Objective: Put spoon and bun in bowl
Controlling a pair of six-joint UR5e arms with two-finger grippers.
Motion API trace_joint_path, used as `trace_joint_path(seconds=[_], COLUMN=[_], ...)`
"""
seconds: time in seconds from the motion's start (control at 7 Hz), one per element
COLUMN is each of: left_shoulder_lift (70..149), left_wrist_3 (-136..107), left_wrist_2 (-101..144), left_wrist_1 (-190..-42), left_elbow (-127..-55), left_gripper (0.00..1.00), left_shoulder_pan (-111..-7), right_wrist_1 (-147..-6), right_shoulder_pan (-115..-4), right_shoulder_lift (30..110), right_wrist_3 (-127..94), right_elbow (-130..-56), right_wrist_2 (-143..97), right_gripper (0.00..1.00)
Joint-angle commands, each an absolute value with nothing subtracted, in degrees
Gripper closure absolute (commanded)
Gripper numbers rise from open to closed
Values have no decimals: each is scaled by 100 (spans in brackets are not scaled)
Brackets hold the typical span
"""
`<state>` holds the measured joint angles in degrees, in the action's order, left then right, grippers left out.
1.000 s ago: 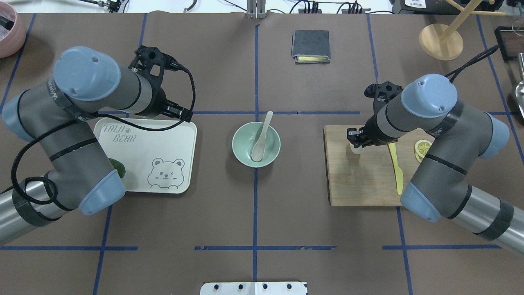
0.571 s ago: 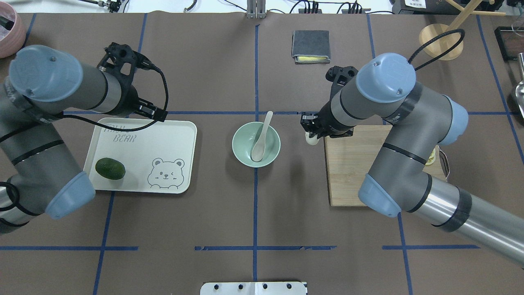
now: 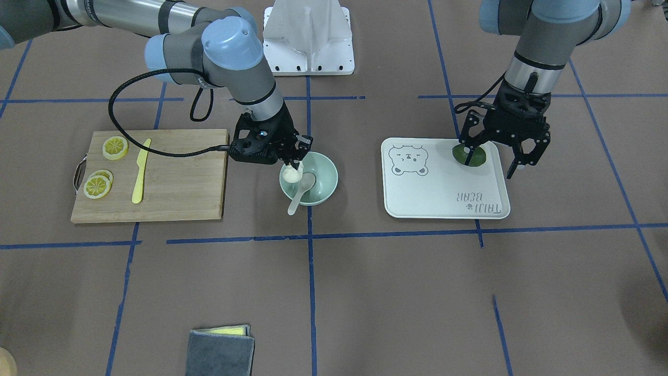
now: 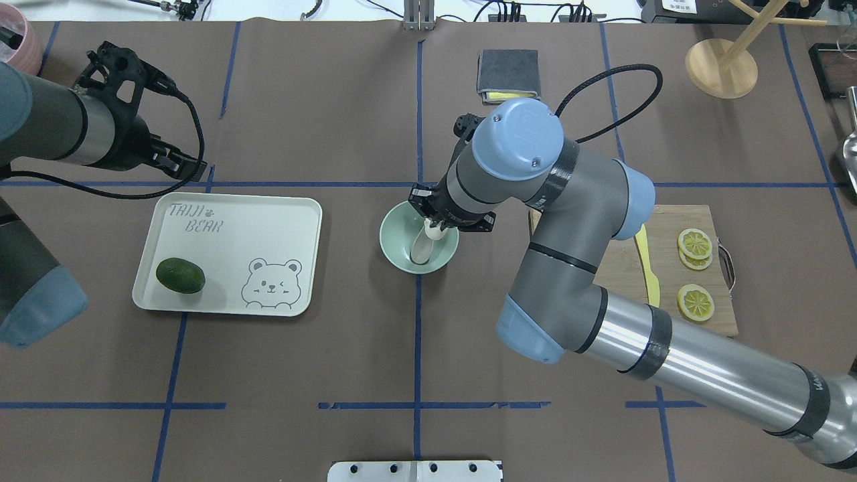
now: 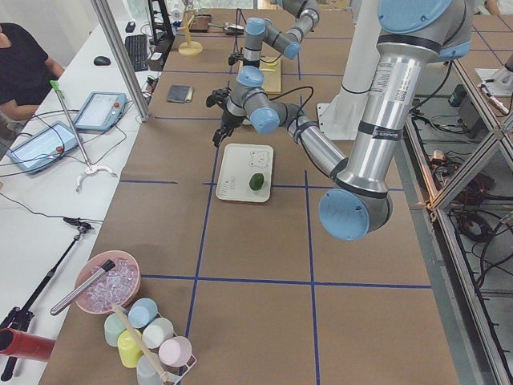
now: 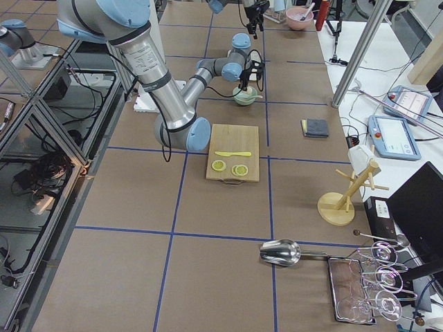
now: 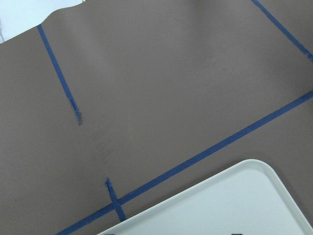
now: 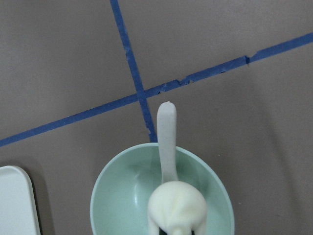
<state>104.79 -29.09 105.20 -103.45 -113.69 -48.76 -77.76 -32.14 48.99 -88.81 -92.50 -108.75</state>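
Spoon [image 3: 298, 196] rests in the bowl [image 3: 326, 180]; the bun [image 3: 291, 174], clenched by the right gripper [image 3: 294, 166], hangs over the bowl, unreleased.

The pale mint-green bowl [image 8: 115, 196] is standing upright, with the off-white spoon [image 8: 166, 142] lying scoop-inside and its handle leaning out over the rim. The small white bun [image 8: 177, 203] is hanging above the spoon's scoop, pinched in the right gripper [image 3: 293, 166].
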Motion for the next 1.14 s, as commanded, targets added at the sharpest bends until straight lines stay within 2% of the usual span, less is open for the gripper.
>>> trace_joint_path(seconds=[0.0, 0.14, 0.29, 0.57, 0.86, 1.0], left_shoulder_lift=[10468, 10468, 10459, 10302, 10214, 10048], left_wrist_3=[-2892, -2892, -2892, -2865, -2857, -2360], left_wrist_2=[10529, 10529, 10529, 10538, 10538, 10555], left_wrist_1=[-10345, -10345, -10345, -10353, -10354, -10354], left_elbow=[-11373, -11373, -11364, -11373, -11382, -11417], left_gripper=[16, 15, 15, 15, 15, 15], left_shoulder_pan=[-4887, -4887, -4895, -4896, -4922, -5078], right_wrist_1=[-7585, -7585, -7576, -7567, -7567, -7559], right_shoulder_pan=[-3077, -3007, -2997, -3023, -3180, -3477], right_shoulder_lift=[4660, 4589, 4588, 4745, 5254, 5795], right_wrist_3=[-9122, -9149, -9167, -9114, -9114, -9062], right_elbow=[-8870, -8729, -8728, -8919, -9490, -9875], right_wrist_2=[-10679, -10592, -10556, -10626, -10739, -11080], right_gripper=[53, 8, 0, 0, 0, 0])
